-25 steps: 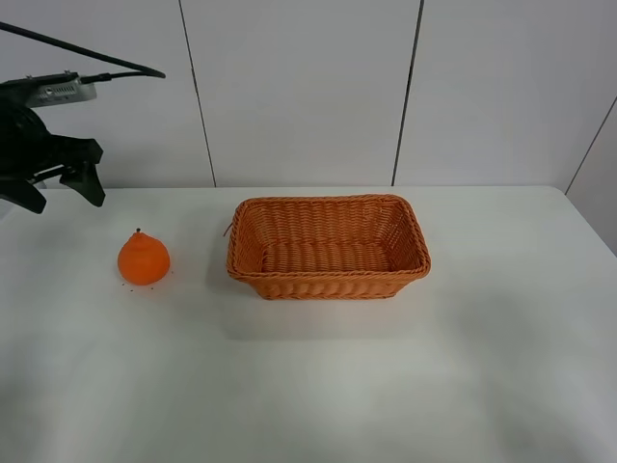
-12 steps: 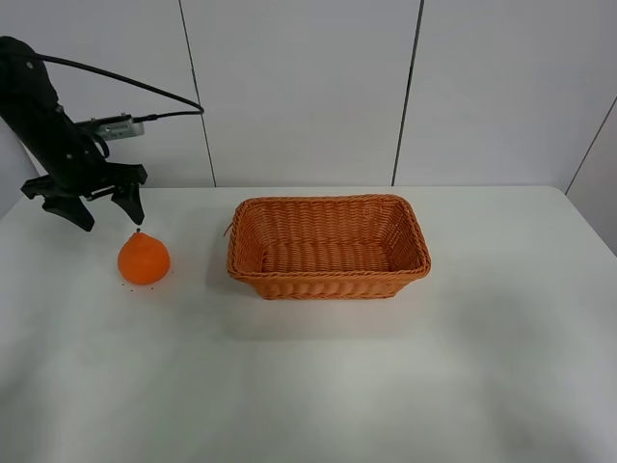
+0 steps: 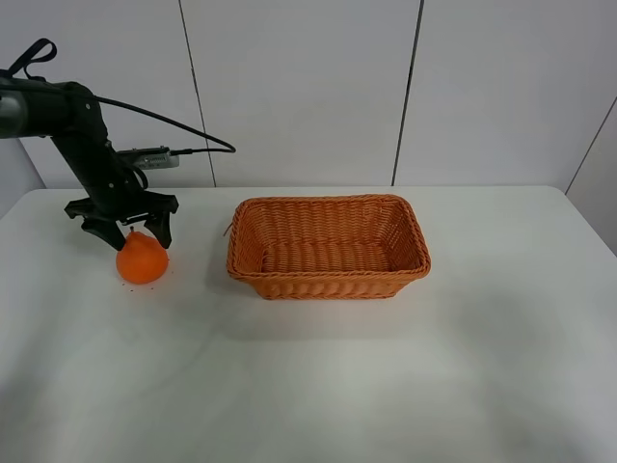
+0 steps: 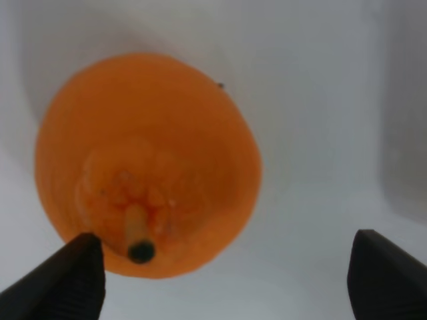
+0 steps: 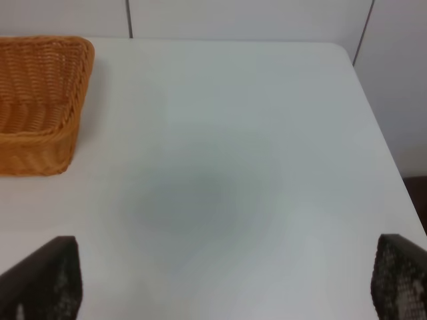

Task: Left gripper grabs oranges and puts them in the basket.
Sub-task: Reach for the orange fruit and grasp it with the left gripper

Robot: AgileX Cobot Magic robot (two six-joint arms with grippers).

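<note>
Clearly the reach is in hand, not yet the grab. At the left of the high view the left gripper point(image 3: 123, 228) hovers just over the orange point(image 3: 143, 260), jaws spread wide, fingers point(image 3: 162, 228) on either side of its top and closed on nothing. The orange sits on the table point(image 3: 308, 386), left of the basket point(image 3: 328, 247) at frame centre, apart from it. It stands upright: the knobbed stem end points up at the wrist camera, so its long axis looks vertical. In the wrist view it lies nearer one finger point(image 4: 67, 283) than the other. The next move probably calls for centring, dropping until the fingers flank the widest part, closing, then lifting and carrying it rightward over the rim.
</note>
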